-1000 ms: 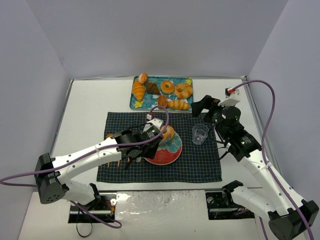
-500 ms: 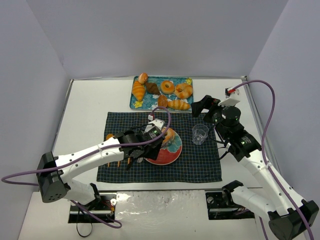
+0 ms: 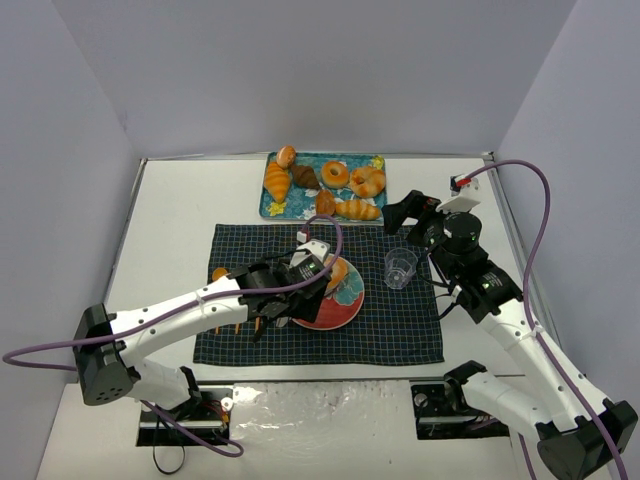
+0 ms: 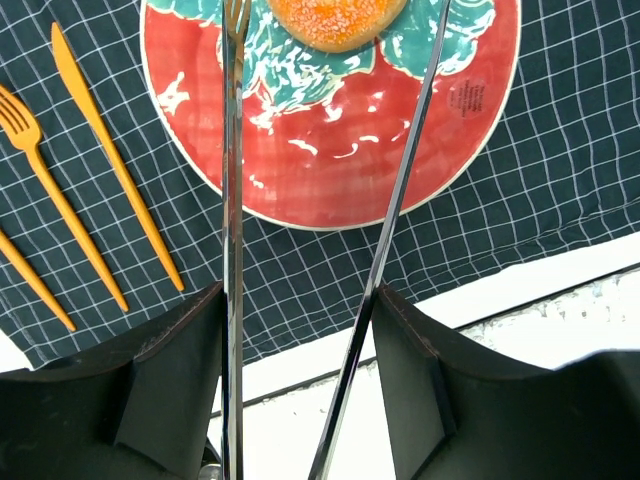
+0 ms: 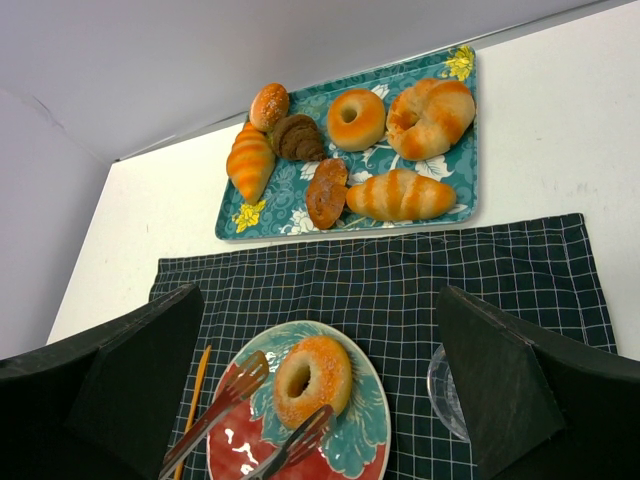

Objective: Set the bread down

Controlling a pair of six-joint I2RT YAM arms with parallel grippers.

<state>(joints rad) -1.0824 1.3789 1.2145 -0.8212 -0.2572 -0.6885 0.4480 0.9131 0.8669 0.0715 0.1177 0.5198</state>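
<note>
The bread [image 5: 312, 380], a golden-orange sugared ring, lies flat on the teal half of the red-and-teal plate [image 5: 362, 452]. It also shows at the plate's far side [image 3: 337, 272] and at the upper edge of the left wrist view [image 4: 335, 20]. My left gripper [image 4: 298, 300] is shut on a pair of metal tongs [image 4: 232, 200]. The tong tips [image 5: 236, 384] stand spread on either side of the bread, apart from it. My right gripper [image 5: 318, 300] hovers open above the cloth's far right, nothing between its fingers.
A teal tray [image 3: 270, 211] at the back holds several other pastries. A clear plastic cup [image 3: 400, 268] stands right of the plate on the dark checked cloth [image 3: 400, 330]. Orange cutlery [image 4: 100, 150] lies left of the plate.
The tongs have spread apart and let go of the bread, which has settled onto the plate. The left gripper drew back slightly. The right arm has not moved.
</note>
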